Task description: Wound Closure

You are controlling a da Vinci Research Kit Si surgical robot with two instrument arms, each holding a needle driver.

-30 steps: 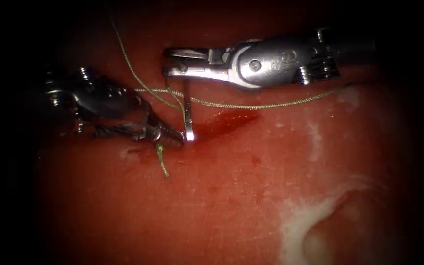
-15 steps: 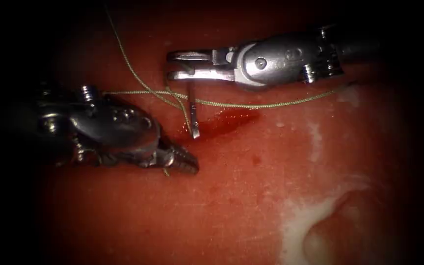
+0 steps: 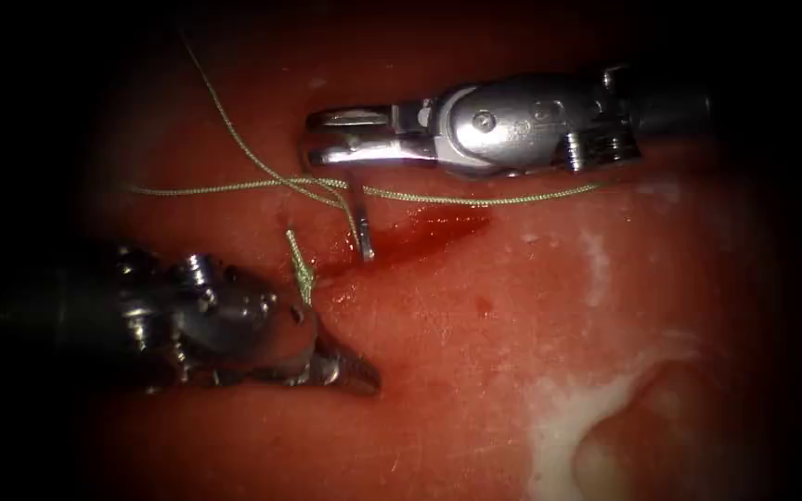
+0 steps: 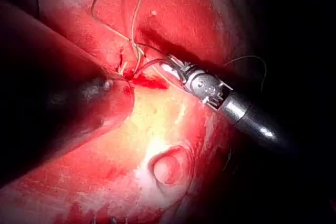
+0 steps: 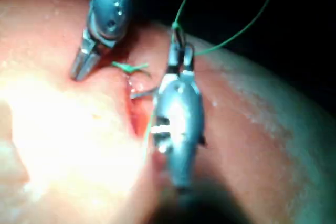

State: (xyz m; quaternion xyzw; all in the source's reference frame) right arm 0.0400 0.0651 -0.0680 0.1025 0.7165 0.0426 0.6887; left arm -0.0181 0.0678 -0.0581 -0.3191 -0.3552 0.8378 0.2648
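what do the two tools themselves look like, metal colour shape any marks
Both are polished silver metal. The right arm's pincer has two slim straight jaws on a rounded wrist housing with a round pin, faint stamped marks and small ridged pulleys, then a dark shaft. The left arm's pincer is darker grey, with short tapered jaws, serrated along the edge, and small screw heads on its housing.

Both tools are built of polished silver metal. The right pincer (image 3: 327, 135) is formed of two slim flat blades, joined by a round rivet to a rounded wrist housing with ridged pulleys and a dark shaft behind. The left pincer (image 3: 359, 374) is short, tapered and serrated.
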